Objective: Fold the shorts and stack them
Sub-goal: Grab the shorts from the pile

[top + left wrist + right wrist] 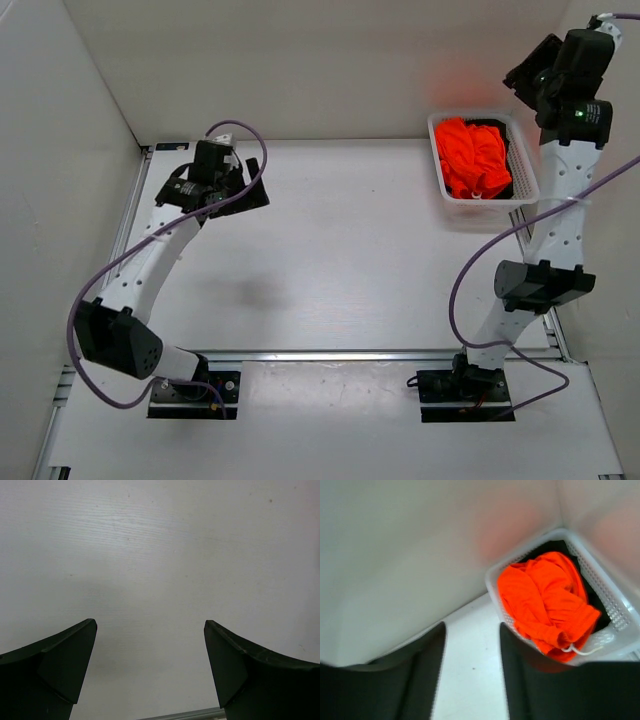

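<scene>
The orange-red shorts (473,157) lie crumpled in a white basket (528,182) at the back right of the table. In the right wrist view the shorts (545,600) fill the basket (615,610), with a white drawstring (580,651) at the near rim. My right gripper (528,72) is raised high above the basket's far right side; in its own view it (472,630) is open and empty, to the left of the basket. My left gripper (232,188) hovers over the back left of the table; in the left wrist view it (150,627) is open and empty over bare white table.
White walls enclose the table at the back and both sides. A dark item (495,128) lies under the shorts in the basket. Purple cables loop from both arms. A metal rail (330,355) runs along the near edge.
</scene>
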Robot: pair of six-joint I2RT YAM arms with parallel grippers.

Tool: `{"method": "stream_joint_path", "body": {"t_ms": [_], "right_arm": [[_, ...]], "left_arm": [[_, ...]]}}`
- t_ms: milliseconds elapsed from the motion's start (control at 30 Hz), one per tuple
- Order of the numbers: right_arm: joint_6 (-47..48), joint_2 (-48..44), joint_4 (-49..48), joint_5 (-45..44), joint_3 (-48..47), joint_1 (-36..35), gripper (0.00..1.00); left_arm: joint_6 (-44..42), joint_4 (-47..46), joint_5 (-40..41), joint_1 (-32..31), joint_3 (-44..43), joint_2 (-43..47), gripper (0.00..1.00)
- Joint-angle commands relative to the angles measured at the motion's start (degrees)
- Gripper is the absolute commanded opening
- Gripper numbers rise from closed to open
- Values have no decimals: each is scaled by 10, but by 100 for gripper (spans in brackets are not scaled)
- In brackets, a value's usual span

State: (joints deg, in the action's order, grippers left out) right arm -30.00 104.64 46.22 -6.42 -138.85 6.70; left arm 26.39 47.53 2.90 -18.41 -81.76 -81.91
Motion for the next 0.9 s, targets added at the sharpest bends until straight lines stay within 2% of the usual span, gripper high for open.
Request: {"method": "stream_joint_path", "body": {"t_ms": [0, 67, 233, 367, 667, 800, 867], "right_arm": [[50, 85, 74, -32, 24, 2, 68], [67, 126, 109, -51, 16, 2, 83], [99, 171, 114, -105, 42, -3, 92], [111, 206, 95, -105, 65, -3, 99], [122, 301, 77, -98, 38, -3, 99], [122, 325, 64, -63, 17, -3, 89], [122, 332, 59, -30, 16, -3, 74]], "left_arm": [[-6, -9, -11, 7, 12, 48, 100], [-12, -9, -11, 7, 19, 54, 100], [-24, -9, -11, 7, 25, 33, 100], [-24, -9, -11, 7, 6, -18, 100], [-24, -9, -5, 7, -19, -100, 100], [-24, -9, 1, 7, -30, -123, 100], [-24, -9, 6, 7, -35, -128, 100]]}}
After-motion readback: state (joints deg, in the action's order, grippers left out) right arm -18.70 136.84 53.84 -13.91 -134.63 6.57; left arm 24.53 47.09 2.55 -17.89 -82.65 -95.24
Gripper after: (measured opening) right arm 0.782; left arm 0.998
